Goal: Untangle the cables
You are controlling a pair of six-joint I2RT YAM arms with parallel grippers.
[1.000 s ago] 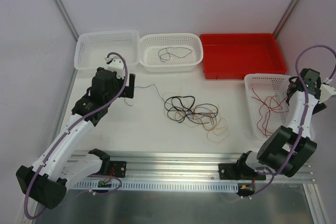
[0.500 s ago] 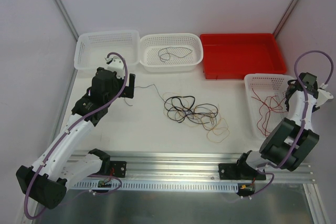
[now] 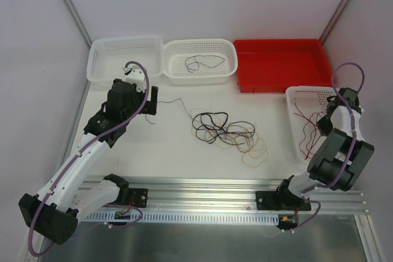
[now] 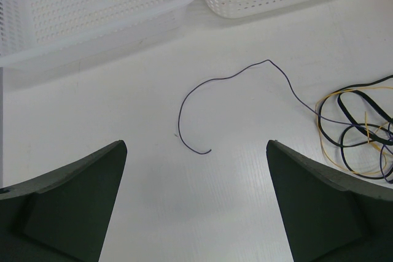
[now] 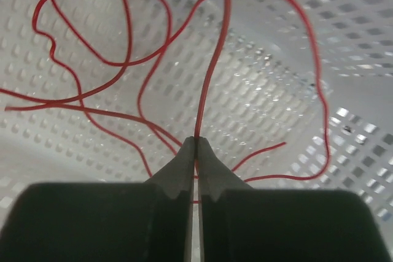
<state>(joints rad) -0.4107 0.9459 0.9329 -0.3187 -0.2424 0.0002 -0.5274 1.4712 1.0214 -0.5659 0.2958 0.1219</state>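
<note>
The cables lie as a tangle (image 3: 224, 130) of black, orange-yellow and purple-grey loops at mid table. One purple-grey strand (image 4: 233, 78) runs out of it to the left. My left gripper (image 4: 196, 145) hangs open above bare table just short of that strand's curled end; in the top view the left gripper (image 3: 151, 101) sits left of the tangle. Red cables (image 3: 310, 124) lie in the white basket (image 3: 301, 90) on the right. My right gripper (image 5: 196, 139) is inside that basket, shut on a red cable (image 5: 212, 72) that rises straight from its tips.
A white basket (image 3: 123, 59) stands at the back left. Next to it a second white basket (image 3: 228, 59) holds a dark cable (image 3: 199, 62). A red tray (image 3: 282, 62) stands at the back right. Aluminium rails run along the near edge.
The right arm has swung left and down into the right basket, and its jaws have closed on a red cable. The left arm has not moved.
</note>
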